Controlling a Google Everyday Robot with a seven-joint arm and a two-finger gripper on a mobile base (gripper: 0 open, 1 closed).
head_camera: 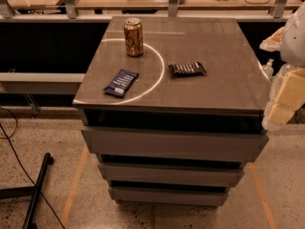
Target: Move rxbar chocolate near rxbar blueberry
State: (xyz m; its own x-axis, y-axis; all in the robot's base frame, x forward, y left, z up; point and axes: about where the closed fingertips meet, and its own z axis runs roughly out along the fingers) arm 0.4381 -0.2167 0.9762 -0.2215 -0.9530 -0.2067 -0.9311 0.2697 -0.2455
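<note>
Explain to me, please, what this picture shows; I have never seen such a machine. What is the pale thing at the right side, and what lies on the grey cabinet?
There is only one picture, from one camera that looks down at a grey drawer cabinet; where the camera is mounted is not known. The machine is a robot with only its right arm in view. The pale, blocky shape at the right edge is that arm with its gripper, beside the cabinet's right edge and away from everything on top. Three things are on the cabinet: an upright can at the back, the rxbar blueberry in a dark blue wrapper at the front left, and the rxbar chocolate in a black wrapper near the middle. Both bars lie flat and apart; neither is held.
</note>
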